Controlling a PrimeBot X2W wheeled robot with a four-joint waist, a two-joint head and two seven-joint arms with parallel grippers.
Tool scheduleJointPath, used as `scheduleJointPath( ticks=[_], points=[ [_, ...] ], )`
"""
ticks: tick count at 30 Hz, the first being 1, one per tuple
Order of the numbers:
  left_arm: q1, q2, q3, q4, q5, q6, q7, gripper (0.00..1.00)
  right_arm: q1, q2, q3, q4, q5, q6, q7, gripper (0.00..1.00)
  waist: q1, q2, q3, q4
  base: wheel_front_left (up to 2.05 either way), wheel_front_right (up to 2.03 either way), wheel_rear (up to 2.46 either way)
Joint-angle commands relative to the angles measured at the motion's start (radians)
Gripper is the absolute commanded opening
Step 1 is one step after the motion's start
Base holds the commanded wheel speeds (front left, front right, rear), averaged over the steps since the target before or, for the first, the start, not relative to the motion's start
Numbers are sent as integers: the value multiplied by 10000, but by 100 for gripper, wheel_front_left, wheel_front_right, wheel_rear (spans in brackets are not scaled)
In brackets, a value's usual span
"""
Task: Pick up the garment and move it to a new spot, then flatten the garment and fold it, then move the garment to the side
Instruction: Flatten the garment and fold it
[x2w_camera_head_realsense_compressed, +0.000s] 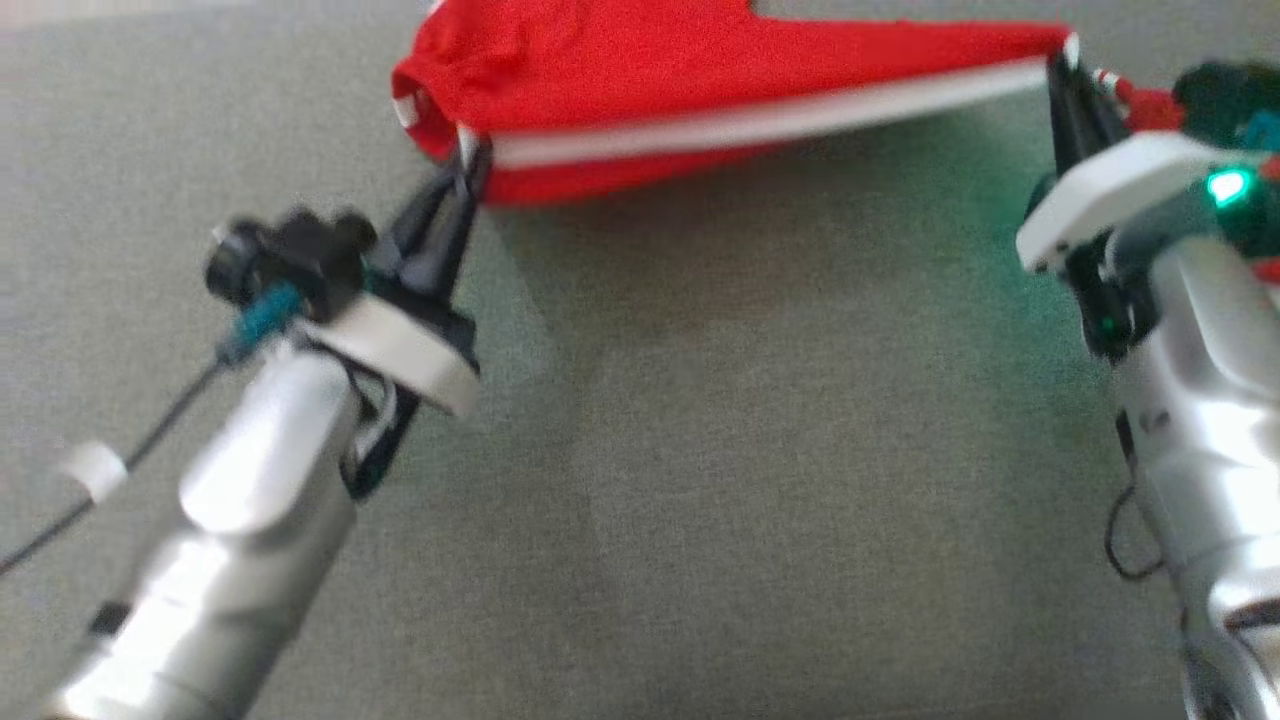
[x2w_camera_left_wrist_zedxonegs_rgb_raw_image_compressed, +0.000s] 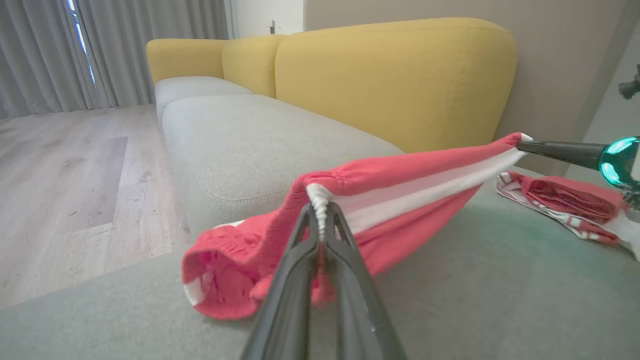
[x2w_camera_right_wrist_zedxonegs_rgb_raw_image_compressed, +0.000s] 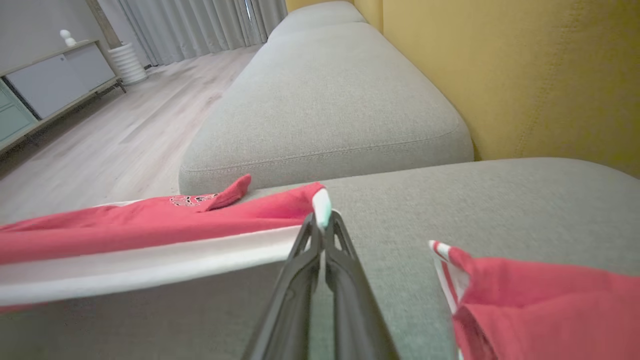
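A red garment (x2w_camera_head_realsense_compressed: 650, 70) with a white side stripe hangs stretched between my two grippers above the grey sofa cushion (x2w_camera_head_realsense_compressed: 700, 450). My left gripper (x2w_camera_head_realsense_compressed: 470, 150) is shut on its left corner by the elastic waistband; the left wrist view shows the fingers pinching the garment (x2w_camera_left_wrist_zedxonegs_rgb_raw_image_compressed: 400, 185) at the gripper (x2w_camera_left_wrist_zedxonegs_rgb_raw_image_compressed: 319, 210). My right gripper (x2w_camera_head_realsense_compressed: 1062, 55) is shut on the opposite corner. In the right wrist view that gripper (x2w_camera_right_wrist_zedxonegs_rgb_raw_image_compressed: 321, 220) clamps the white-tipped edge of the garment (x2w_camera_right_wrist_zedxonegs_rgb_raw_image_compressed: 150, 220). The lower part of the cloth sags toward the cushion.
A second red and white striped garment (x2w_camera_left_wrist_zedxonegs_rgb_raw_image_compressed: 565, 205) lies folded on the cushion to the right, also seen as a red heap (x2w_camera_right_wrist_zedxonegs_rgb_raw_image_compressed: 540, 300). The yellow sofa back (x2w_camera_left_wrist_zedxonegs_rgb_raw_image_compressed: 390, 80) rises behind. A wooden floor (x2w_camera_left_wrist_zedxonegs_rgb_raw_image_compressed: 65, 165) lies beyond the cushion's edge, with a sideboard (x2w_camera_right_wrist_zedxonegs_rgb_raw_image_compressed: 45, 85).
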Motion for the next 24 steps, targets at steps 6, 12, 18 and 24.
scheduleJointPath(
  ticks=[6, 12, 18, 24],
  points=[
    [1300, 587, 133, -992, 27, 48, -94, 0, 1445, -630, 500, -1246, 906, -9, 549, 0, 2, 0, -1004, 21, 0, 0, 0],
    [2560, 472, 201, -1809, 96, 300, -94, 0, 2755, -906, 354, -2313, 1302, -9, 1023, 0, 2, 0, -1652, -23, 0, 0, 0],
    [3481, 403, 210, -2447, 130, 549, -94, 0, 3883, -972, -137, -3318, 1407, -9, 1455, 0, 2, 0, -2104, -48, 0, 0, 0],
    [4340, 389, 206, -3052, 114, 830, -95, 0, 5194, -694, -832, -4589, 1244, -9, 1989, 0, 2, 0, -2562, -90, 0, 0, 0]
  ],
)
